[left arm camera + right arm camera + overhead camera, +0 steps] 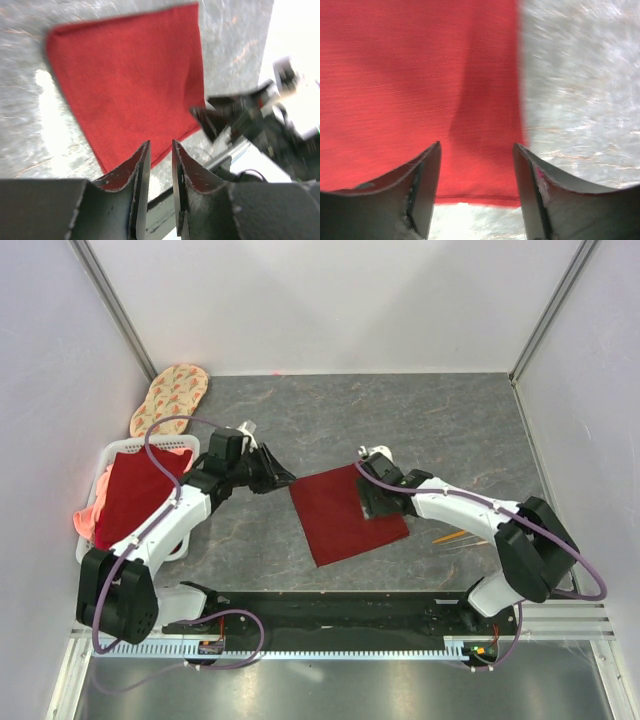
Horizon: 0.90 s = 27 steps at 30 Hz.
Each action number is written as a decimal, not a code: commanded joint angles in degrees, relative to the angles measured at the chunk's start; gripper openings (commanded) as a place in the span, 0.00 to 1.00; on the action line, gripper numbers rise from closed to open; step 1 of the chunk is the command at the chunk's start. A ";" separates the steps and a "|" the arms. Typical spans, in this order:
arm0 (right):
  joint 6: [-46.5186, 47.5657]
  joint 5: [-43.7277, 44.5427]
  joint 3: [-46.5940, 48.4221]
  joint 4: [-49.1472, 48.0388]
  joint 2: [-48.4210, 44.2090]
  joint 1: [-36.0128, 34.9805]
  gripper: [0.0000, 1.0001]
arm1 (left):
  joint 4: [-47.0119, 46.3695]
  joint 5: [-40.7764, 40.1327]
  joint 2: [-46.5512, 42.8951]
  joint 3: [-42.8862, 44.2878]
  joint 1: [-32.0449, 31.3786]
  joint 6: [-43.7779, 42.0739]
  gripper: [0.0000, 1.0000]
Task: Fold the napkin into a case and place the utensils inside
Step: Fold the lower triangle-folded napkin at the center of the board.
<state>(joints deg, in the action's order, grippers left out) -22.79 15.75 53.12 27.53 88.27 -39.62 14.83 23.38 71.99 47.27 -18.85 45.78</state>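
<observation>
The dark red napkin [345, 513] lies flat on the grey table as a tilted rectangle. My right gripper [372, 502] hovers over its right edge, jaws open and wide apart with nothing between them. In the right wrist view the gripper [477, 145] straddles the napkin [410, 75] near a hemmed corner. My left gripper [285, 478] sits just off the napkin's upper left corner. Its jaws are a narrow gap apart and hold nothing [160, 142]. From there the napkin [130, 80] lies ahead. Orange-gold utensils [449, 536] peek out beside the right forearm, partly hidden.
A white basket [108, 454] at the left holds a brighter red and pink cloth stack [135, 490]. An oval beige patterned mat [170, 395] leans at the back left corner. White walls enclose the table [450, 420] on three sides.
</observation>
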 commanded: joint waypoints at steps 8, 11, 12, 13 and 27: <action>-1.73 3.59 13.40 5.69 4.80 -24.09 0.74 | 12.06 -6.86 -4.22 5.47 9.53 -3.42 0.29; -2.70 3.50 16.30 5.96 9.62 -27.26 0.72 | 11.98 -3.27 -3.78 5.03 11.29 -3.68 0.29; -3.22 3.24 16.66 5.96 10.16 -28.05 0.72 | 11.37 -2.03 -3.87 4.51 11.64 -3.68 0.30; -4.45 3.24 17.01 5.96 10.78 -28.32 0.71 | 10.23 -0.80 -4.31 3.81 11.99 -3.77 0.31; -4.90 0.34 19.21 5.61 17.64 -32.10 0.60 | 3.63 4.84 -6.95 -1.30 14.01 -2.89 0.41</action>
<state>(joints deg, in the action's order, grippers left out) -26.70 16.82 69.97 32.93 104.36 -70.65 21.37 25.91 66.41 46.46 -5.65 44.27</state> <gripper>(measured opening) 0.618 0.402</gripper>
